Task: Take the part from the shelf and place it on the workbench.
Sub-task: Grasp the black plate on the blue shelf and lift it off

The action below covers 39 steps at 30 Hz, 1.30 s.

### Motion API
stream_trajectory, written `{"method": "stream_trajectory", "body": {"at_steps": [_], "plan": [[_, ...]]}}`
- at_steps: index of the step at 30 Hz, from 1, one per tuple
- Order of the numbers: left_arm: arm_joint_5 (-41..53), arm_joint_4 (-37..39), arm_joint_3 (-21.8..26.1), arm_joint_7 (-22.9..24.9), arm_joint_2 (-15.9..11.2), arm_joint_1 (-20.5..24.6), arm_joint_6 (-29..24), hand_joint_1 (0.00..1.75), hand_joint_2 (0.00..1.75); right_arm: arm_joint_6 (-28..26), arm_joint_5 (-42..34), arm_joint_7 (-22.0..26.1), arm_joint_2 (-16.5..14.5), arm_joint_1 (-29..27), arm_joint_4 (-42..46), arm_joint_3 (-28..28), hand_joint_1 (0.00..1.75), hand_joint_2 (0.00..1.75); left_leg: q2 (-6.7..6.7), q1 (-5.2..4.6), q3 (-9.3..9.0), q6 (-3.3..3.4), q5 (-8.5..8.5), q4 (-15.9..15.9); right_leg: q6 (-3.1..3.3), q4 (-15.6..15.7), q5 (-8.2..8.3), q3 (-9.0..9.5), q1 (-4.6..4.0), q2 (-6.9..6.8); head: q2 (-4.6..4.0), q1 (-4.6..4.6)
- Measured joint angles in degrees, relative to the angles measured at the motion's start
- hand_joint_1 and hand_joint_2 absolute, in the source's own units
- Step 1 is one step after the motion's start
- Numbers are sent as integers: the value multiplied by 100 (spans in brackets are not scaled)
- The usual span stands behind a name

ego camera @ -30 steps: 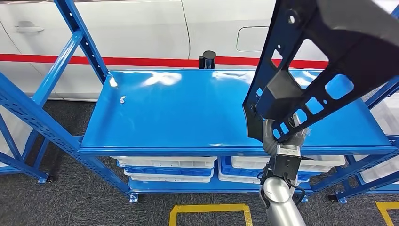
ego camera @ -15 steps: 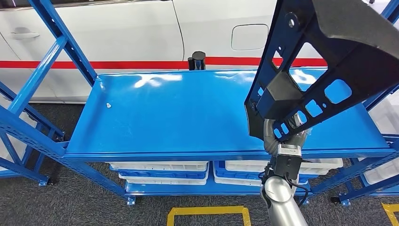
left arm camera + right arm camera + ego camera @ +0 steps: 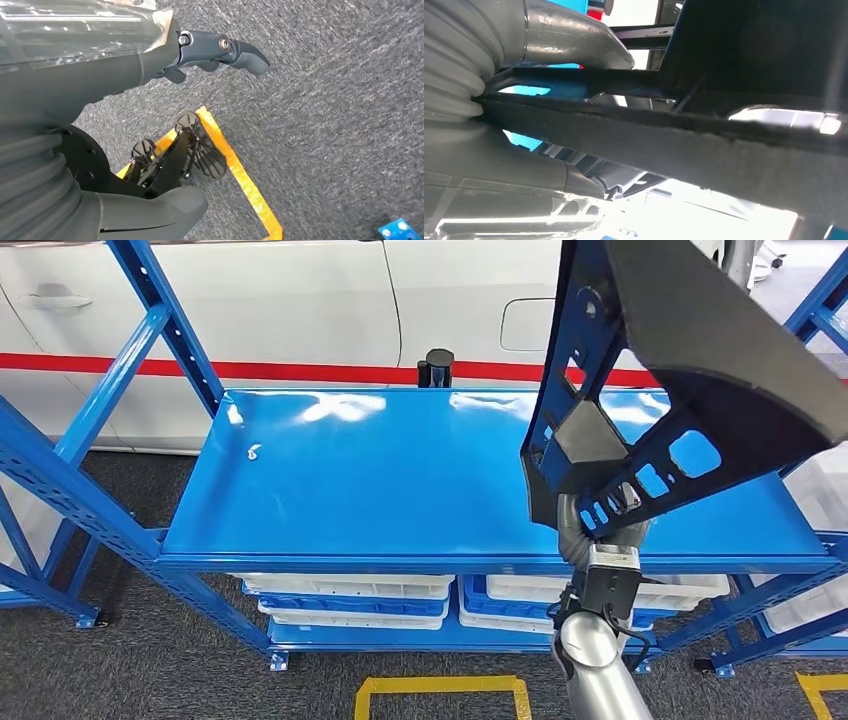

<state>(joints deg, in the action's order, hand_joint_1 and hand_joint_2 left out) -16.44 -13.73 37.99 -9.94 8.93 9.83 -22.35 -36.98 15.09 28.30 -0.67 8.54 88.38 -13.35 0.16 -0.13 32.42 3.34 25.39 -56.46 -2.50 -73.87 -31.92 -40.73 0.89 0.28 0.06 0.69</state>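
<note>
Left of the blue workbench (image 3: 400, 480), blue shelf uprights (image 3: 95, 420) slant across a white car body with a red stripe (image 3: 300, 369). A small black cylinder (image 3: 438, 368) stands at the workbench's far edge. White bins (image 3: 350, 585) sit under its top. Over the workbench's right end, the right hand (image 3: 585, 515) clamps the black part (image 3: 700, 370), holding it tilted above the surface, not touching it. The left hand (image 3: 220, 50) hangs over grey carpet and yellow tape (image 3: 240, 175), fingers extended, holding nothing.
</note>
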Motion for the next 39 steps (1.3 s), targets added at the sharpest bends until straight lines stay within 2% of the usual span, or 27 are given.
{"method": "stream_trajectory", "body": {"at_steps": [1, 2, 3, 4, 5, 8, 9, 11, 13, 14, 15, 16, 18, 19, 20, 22, 24, 26, 28, 29, 30, 31, 33, 34, 35, 37, 39], "plan": [[0, 1, 4, 0, 7, 1, -1, 0, 175, 0, -2, 0, 2, 8, -4, 0, 173, 175, -2, 5, 1, -7, -2, -9, -57, 303, 124, 176, 11, -3, 0, 1], [0, 0, 7, -1, 13, 4, -3, 0, 175, 0, -1, 0, 2, 21, -5, 0, 173, 175, -5, 6, 3, -21, 2, -27, -109, 745, 272, 416, 24, -12, 0, -1], [0, -1, 8, -1, 15, 8, -5, 0, 175, 0, 0, -1, 3, 37, -7, 0, 173, 175, -8, -6, 16, -44, 11, -53, -130, 1145, 391, 633, 27, -16, -1, 0], [0, -1, 9, -2, 17, 13, -11, 0, 175, 0, 0, -1, 2, 49, -9, 1, 173, 175, -10, -18, 37, -72, 16, -81, -112, 1425, 472, 775, 27, -14, -1, 2], [0, -2, 10, -3, 19, 16, -19, 0, 175, 0, -1, -3, 0, 55, -11, 2, 173, 175, -12, -32, 59, -105, 15, -101, -74, 1553, 503, 833, 22, -10, 0, 6], [0, -2, 12, -5, 22, 19, -45, 0, 175, 0, -2, -8, 3, 59, -14, 10, 173, 175, -22, -21, 106, -198, 7, -126, 56, 1568, 549, 806, 23, 6, 0, 11], [0, -2, 13, -7, 21, 20, -50, 0, 175, 0, -1, -9, 4, 64, -14, 14, 173, 175, -26, -9, 144, -230, 85, -210, 98, 1574, 568, 798, 37, 5, 0, 13], [0, -1, 13, -8, 22, 21, -56, 0, 175, 0, 0, -9, -2, 73, -14, 20, 173, 175, -32, 18, 368, -299, 447, -741, 170, 1582, 603, 766, 62, 1, 0, 16], [0, 1, 13, -9, 27, 18, -58, 0, 175, 1, 1, -9, -7, 70, -16, 23, 173, 175, -31, 41, 703, -345, 839, -1528, 214, 1580, 633, 711, 53, -7, 0, 17], [0, 1, 13, -9, 28, 16, -57, 0, 175, 2, 1, -9, -8, 68, -18, 24, 173, 175, -31, 50, 792, -353, 912, -1756, 221, 1579, 651, 685, 48, -10, 0, 18], [0, 1, 14, -9, 29, 15, -57, 0, 175, 3, 1, -9, -8, 66, -20, 25, 173, 175, -31, 56, 770, -350, 875, -1767, 222, 1579, 668, 666, 45, -11, 0, 18], [0, 1, 14, -9, 28, 15, -57, 0, 175, 4, 1, -9, -8, 66, -22, 26, 173, 175, -31, 60, 625, -336, 744, -1543, 216, 1579, 684, 655, 43, -11, 0, 19], [0, -1, 16, -9, 25, 27, -56, 0, 175, 4, 1, -9, -9, 69, -23, 28, 173, 175, -34, 57, 121, -287, 422, -700, 186, 1578, 712, 649, 34, -8, 0, 18], [0, -1, 17, -9, 23, 36, -55, 0, 175, 4, 1, -9, -9, 73, -23, 30, 173, 175, -37, 46, -69, -263, 321, -360, 162, 1577, 728, 644, 21, -9, 0, 15], [0, -1, 17, -8, 22, 43, -52, 0, 175, 4, 1, -9, -10, 75, -23, 31, 173, 175, -39, 29, -174, -240, 274, -157, 132, 1577, 747, 634, 10, -11, 0, 12], [0, 0, 20, -7, 23, 48, -45, 0, 175, 4, 1, -9, -13, 74, -22, 30, 173, 175, -40, -12, -160, -190, 241, -102, 59, 1592, 794, 614, 8, -16, 0, 8], [0, 0, 25, -5, 32, 51, -31, 0, 175, 4, 1, -8, -10, 66, -21, 32, 173, 175, -24, -4, -128, -99, 150, -52, 6, 1539, 760, 549, 13, -21, 0, 6], [0, -1, 31, -4, 37, 59, -14, 0, 175, 4, 2, -7, -3, 59, -19, 42, 173, 175, -2, 16, -68, -12, 48, 2, 32, 1105, 459, 344, 3, -24, 0, -1], [0, -1, 34, -2, 40, 60, -3, 0, 175, 4, 2, -7, 3, 34, -19, 49, 173, 175, 9, 1, 31, 22, -19, 2, 69, 328, 42, 70, 2, -23, 1, -3], [0, -1, 34, -1, 46, 59, 0, 0, 175, 4, 1, -7, 8, 17, -19, 51, 173, 175, 12, -5, 78, 25, -52, -1, 57, 44, -82, 1, 2, -23, 1, -2], [0, 0, 35, 2, 51, 57, 0, 0, 175, 4, 1, -8, 12, 3, -19, 52, 173, 175, 13, -10, 120, 23, -83, -4, 28, -36, -119, 38, 3, -23, 1, -1], [0, 1, 36, 3, 54, 56, 0, 0, 175, 4, 1, -8, 17, -4, -19, 54, 173, 175, 13, -11, 155, 14, -112, -8, -14, 142, -66, 206, 4, -24, 1, -1], [0, 1, 36, 5, 57, 56, 1, 0, 175, 4, 1, -9, 21, 3, -18, 55, 173, 175, 11, -14, 202, -20, -153, -23, -75, 1017, 128, 794, 4, -27, 1, -1], [0, 1, 36, 5, 58, 58, 1, 0, 175, 4, 1, -9, 21, 5, -17, 55, 173, 175, 10, -22, 220, -45, -173, -32, -73, 1393, 219, 1042, -8, -24, 1, 1], [0, 1, 35, 6, 60, 61, 1, 0, 175, 4, 0, -8, 21, 6, -15, 55, 173, 175, 7, -31, 233, -72, -191, -50, -54, 1632, 265, 1186, -19, -19, 1, 1], [0, 1, 35, 10, 62, 63, 4, 0, 175, 3, -1, -12, 26, 0, -12, 59, 173, 175, 1, -43, 262, -131, -233, -73, 4, 1689, 303, 1198, -42, -3, 0, 5], [0, 1, 35, 15, 59, 61, 7, 0, 175, 2, 4, -20, 29, 1, -7, 66, 173, 175, -12, -29, 318, -192, -196, -133, 84, 1694, 341, 1136, 6, 1, -1, 6]]}}
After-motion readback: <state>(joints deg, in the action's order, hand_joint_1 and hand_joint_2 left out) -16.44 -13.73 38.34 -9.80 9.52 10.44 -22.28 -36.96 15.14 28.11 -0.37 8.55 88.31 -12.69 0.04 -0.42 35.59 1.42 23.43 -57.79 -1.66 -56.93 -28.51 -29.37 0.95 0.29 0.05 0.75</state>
